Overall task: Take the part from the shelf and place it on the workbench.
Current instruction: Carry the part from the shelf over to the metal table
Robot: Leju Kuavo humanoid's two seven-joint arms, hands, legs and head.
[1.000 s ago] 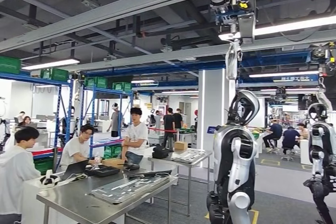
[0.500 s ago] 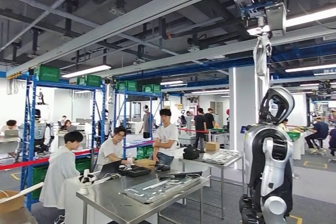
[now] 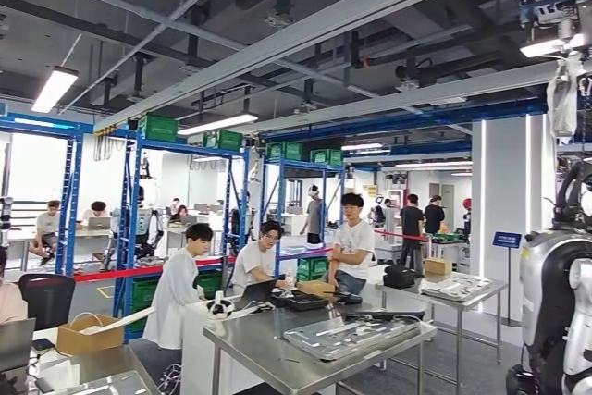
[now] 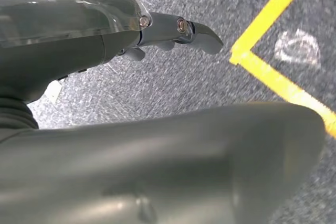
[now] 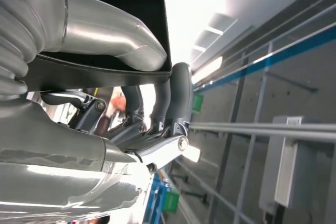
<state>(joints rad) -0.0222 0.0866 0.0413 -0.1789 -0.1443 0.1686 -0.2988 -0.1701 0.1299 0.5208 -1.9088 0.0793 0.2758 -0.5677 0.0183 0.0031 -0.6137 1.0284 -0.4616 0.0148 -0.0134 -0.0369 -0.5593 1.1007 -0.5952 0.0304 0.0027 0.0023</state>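
Right hand clamps a flat black part, thumb on one face, dark fingers curled over its edge | left hand hangs over grey floor by yellow tape, fingers straight, holding nothing | steel table ahead carries a long tray | beyond, people seated at laptops | blue shelving with green bins behind.
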